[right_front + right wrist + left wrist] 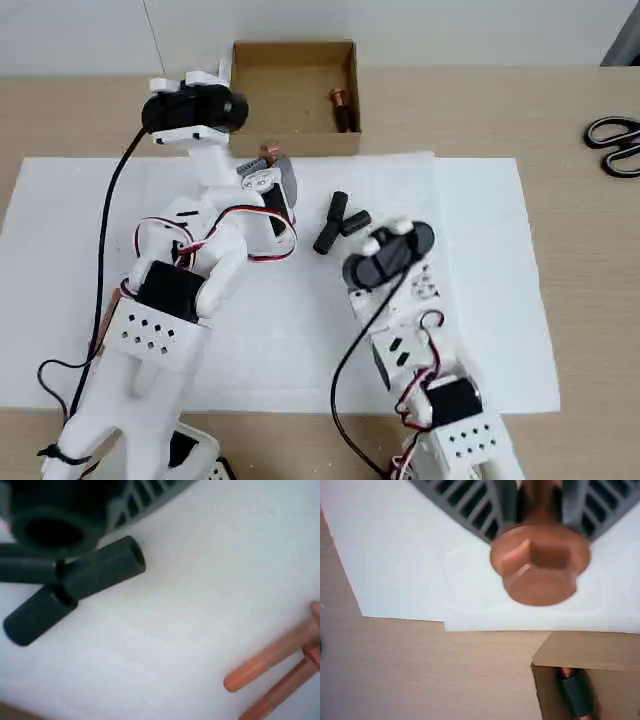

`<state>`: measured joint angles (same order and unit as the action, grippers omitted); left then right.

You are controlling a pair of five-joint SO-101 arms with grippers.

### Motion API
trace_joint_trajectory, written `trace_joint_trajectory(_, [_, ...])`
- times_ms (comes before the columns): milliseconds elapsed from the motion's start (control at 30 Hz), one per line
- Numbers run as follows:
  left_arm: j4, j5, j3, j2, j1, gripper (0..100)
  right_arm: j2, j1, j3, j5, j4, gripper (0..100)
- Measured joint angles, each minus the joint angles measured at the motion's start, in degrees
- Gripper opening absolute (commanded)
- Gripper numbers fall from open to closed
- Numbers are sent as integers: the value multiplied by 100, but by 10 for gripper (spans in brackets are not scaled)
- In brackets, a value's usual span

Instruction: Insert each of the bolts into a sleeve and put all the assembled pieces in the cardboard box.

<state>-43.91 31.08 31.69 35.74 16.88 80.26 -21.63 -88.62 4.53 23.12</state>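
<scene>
Copper-coloured, with a flanged hex head, the bolt [540,562] is pinched in the left claw [539,502] over the white sheet [500,300], near the cardboard box [300,142]. The right claw [90,510] hangs above black sleeves [102,567]; I cannot tell whether it is spread.

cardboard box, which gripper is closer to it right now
Left. The left gripper, shut on a bolt, sits just in front of the cardboard box, by its near wall. The right gripper is farther from the box, over the white sheet, beside the loose black sleeves.
</scene>
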Motion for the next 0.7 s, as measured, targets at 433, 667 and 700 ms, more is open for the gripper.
trace_joint_trajectory(433, [809, 44, 589, 0, 818, 5, 2215, -378, -738, -1125, 809, 4])
trace_joint_trajectory(667, [897, -149, 642, 0, 1319, 5, 2215, -448, -738, -1125, 835, 4])
trace_joint_trajectory(700, [897, -176, 642, 0, 1371, 5, 2215, -448, -738, -1125, 835, 4])
